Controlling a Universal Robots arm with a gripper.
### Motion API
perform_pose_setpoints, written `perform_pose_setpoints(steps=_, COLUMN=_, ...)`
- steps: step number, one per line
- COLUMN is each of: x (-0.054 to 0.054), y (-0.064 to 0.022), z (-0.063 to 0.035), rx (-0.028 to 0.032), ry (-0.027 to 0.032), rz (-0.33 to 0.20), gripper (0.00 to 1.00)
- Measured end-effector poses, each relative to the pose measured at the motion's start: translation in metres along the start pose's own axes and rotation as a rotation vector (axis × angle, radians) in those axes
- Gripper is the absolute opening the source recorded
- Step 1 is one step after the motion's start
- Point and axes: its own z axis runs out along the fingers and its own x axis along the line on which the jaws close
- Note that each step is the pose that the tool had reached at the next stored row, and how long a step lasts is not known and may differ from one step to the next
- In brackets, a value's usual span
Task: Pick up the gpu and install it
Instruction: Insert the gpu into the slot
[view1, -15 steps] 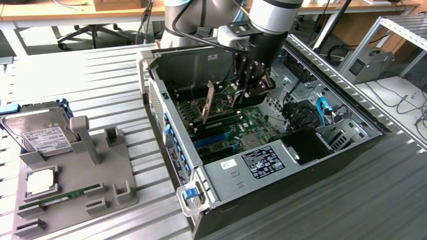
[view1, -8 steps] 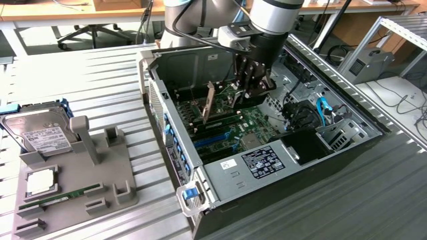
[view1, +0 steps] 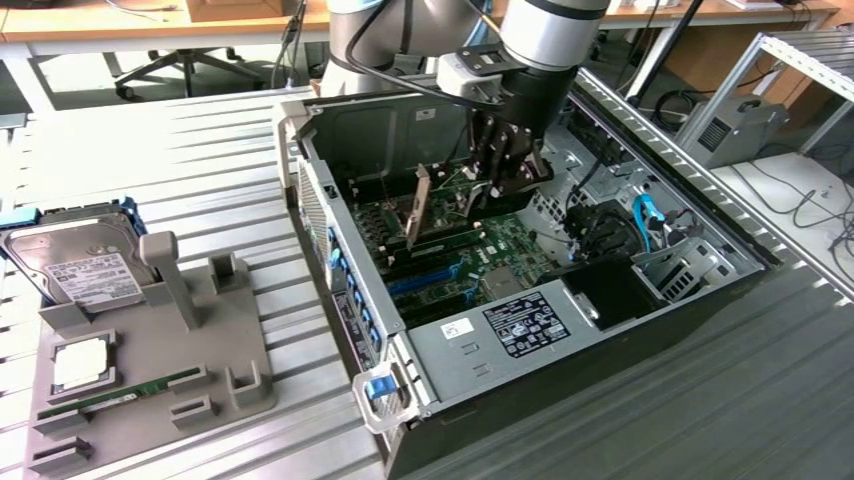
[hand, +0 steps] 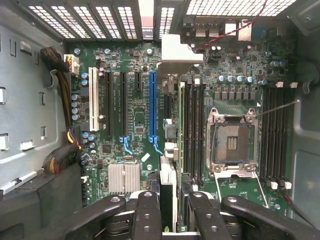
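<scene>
Inside the open computer case (view1: 527, 330): gripper (view1: 514, 185) lowered over the motherboard (view1: 494, 262), fingers (hand: 150, 215) pinched on the top edge of the gpu (view1: 416, 205). Card held upright and edge-on between the fingers, board face turned sideways, across the slots, silver bracket (hand: 180, 52) at the far end near the vented back panel. Seen from the wrist: thin card edge (hand: 167, 195) running straight out from between the black finger links, lying just beside the blue expansion slot (hand: 152, 105) and between it and the RAM slots (hand: 192, 130); whether the card's lower edge is seated in a slot cannot be told. Empty CPU socket (hand: 232, 145) farther out on the board, past the RAM slots from the gripper. Well apart from the gripper, outside the case on the slatted table (view1: 160, 140): grey parts holder (view1: 154, 370) carrying a hard drive (view1: 80, 270), a processor (view1: 83, 362) and a green RAM stick (view1: 120, 397).
</scene>
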Motion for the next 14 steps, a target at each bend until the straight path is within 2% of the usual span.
perform_pose_setpoints(steps=14, x=0.0025, y=0.0, z=0.0, rx=0.0, ry=0.0, rz=0.0, gripper=0.27)
